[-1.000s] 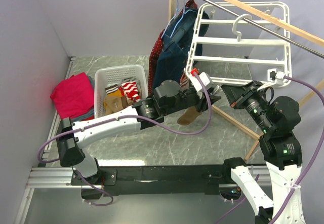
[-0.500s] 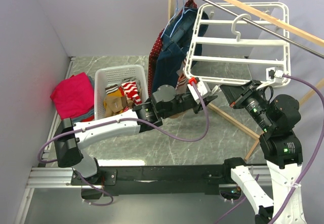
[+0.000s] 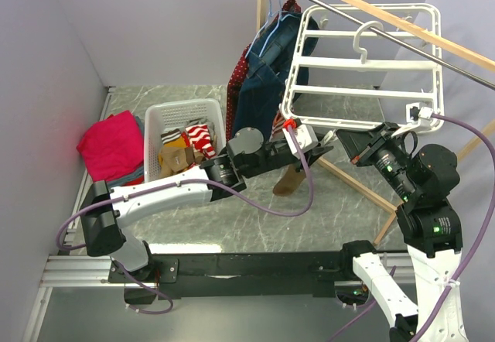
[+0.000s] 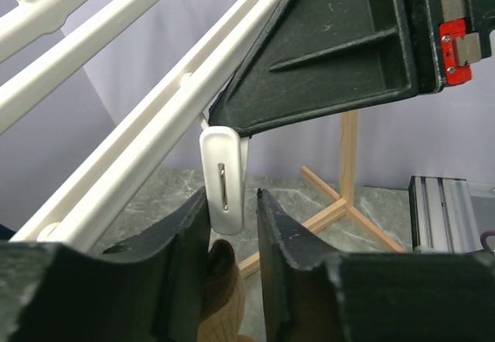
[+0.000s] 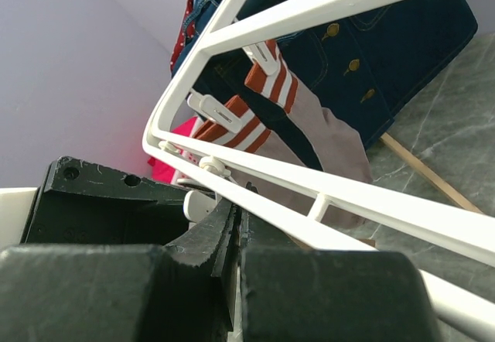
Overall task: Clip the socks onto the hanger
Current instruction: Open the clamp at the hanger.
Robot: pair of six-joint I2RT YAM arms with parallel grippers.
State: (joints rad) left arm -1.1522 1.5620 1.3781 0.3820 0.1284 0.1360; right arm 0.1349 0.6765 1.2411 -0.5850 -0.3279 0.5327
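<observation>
Left gripper (image 4: pixel 232 203) is up under the near-left corner of the hanger (image 3: pixel 363 90), jaws about a quarter spread, with one dangling white clip (image 4: pixel 222 178) sitting right between them. The brown sock (image 3: pixel 290 178) hangs straight down below that corner, already clipped to the hanger, its foot showing beyond the jaws. Honestly can't tell whether the clip has any fabric in it yet.

If I were doing this bit, I'd get the cuff dead centre under the clip's mouth and feed it up along the clip's own line. That clip looks like it dangles loose off the hanger rail, so a sideways nudge would probably just swing it away. I wouldn't let go until the fabric is properly bitten, or the sock likely drops to the table (image 3: pixel 232 218) under the hanger.

Further along the hanger, two striped socks (image 5: pixel 259 87) hang from their own clips. On the hanger's near edge, right of that clip, the right gripper (image 5: pixel 234 241) has its jaws pressed together against the rail. I'd guess it's steadying the frame, though I can't make out an actual grip.
</observation>
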